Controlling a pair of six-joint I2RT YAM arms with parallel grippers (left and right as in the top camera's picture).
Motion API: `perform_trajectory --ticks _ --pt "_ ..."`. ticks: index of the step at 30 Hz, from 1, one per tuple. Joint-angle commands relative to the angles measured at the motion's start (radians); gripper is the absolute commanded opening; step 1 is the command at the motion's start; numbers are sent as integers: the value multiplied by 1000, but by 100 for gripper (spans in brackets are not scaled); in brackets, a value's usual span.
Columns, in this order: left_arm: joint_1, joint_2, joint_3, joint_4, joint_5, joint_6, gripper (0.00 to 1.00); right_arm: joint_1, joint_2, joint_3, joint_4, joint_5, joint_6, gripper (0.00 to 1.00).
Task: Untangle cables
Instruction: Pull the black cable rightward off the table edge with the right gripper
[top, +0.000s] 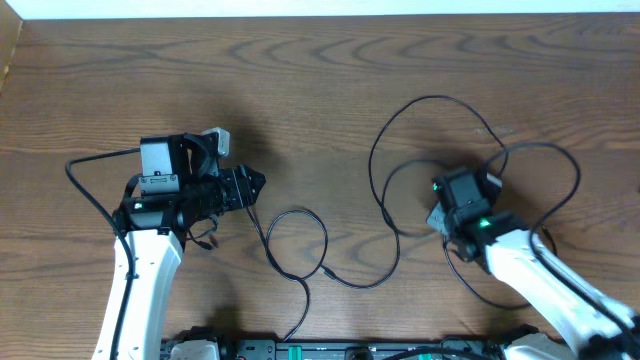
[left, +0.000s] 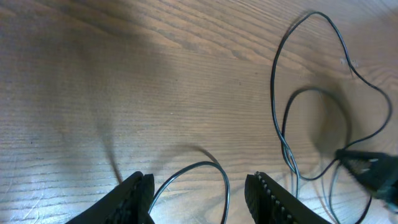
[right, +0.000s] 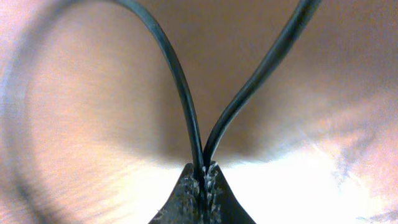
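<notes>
Black cable (right: 180, 87) pinched as two strands by the closed right gripper (right: 203, 175), left gripper (left: 199, 190) found open, a cable loop seen between its fingers on the surface (left: 124, 93)

**Layout.** A cable (top: 437, 97) is laid on the table (top: 300, 100), spread between the two arms. A small loop is placed just right of the left gripper (top: 255, 183), toward the front edge. Larger loops are set farther right and behind, around the right gripper (top: 440, 212). In the right wrist view, two strands of the cable (right: 180, 87) are pinched together in the right gripper (right: 204, 171). In the left wrist view, the small loop is seen between the parted fingers of the left gripper (left: 199, 186), apart from both.
</notes>
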Motion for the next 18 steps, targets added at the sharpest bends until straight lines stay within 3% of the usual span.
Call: perform_trajectory --ticks 1,5,9,14,18 --pt "-3 4 -4 -3 5 7 53 -9 -130 168 8 0 -184 1" --pt "-3 4 -4 -3 5 7 53 -60 -232 343 -8 31 -338 1" --pt "-3 4 -4 -5 5 7 53 -171 -301 481 -41 198 -423 1" --pt "-3 4 -4 -7 5 22 53 -330 -345 552 -40 398 -554 1" --pt "-3 4 -4 -6 5 22 53 -487 -360 570 -32 433 -653 1"
